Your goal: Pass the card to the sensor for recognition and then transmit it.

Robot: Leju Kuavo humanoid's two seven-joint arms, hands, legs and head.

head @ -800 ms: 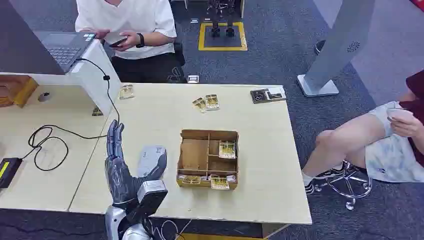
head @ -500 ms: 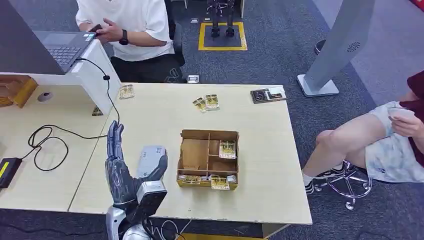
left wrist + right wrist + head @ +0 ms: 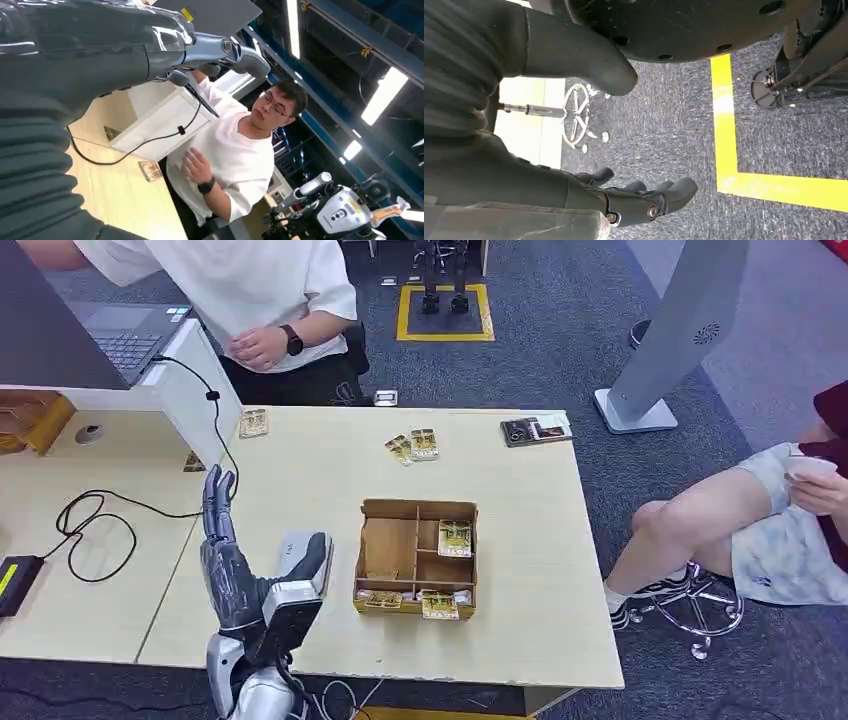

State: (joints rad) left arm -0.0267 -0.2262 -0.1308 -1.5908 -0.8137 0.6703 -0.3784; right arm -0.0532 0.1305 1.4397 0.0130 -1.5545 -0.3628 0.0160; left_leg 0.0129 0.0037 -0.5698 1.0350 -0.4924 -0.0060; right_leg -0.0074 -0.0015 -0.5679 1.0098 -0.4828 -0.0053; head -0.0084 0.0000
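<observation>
My left hand [image 3: 226,562] is raised over the table's front left part, fingers straight and pointing away from me, thumb spread toward the box, nothing in it. The left wrist view shows its fingers [image 3: 227,49] stretched out and bare. A cardboard box [image 3: 390,548] with compartments stands just right of that hand; one card [image 3: 454,537] lies in a right compartment, and several cards [image 3: 420,602] stand along the front row. My right hand [image 3: 639,202] hangs over the carpet, fingers loosely bent, holding nothing.
Loose cards [image 3: 413,446] lie behind the box, another card [image 3: 253,422] near the white stand with the laptop [image 3: 120,332]. A black device [image 3: 12,582] with a cable sits far left. One person [image 3: 250,290] stands behind the table, another [image 3: 770,520] sits right.
My left hand has shifted a little to the left and farther from me. The person behind the table has lowered the phone and leaned toward the laptop.
</observation>
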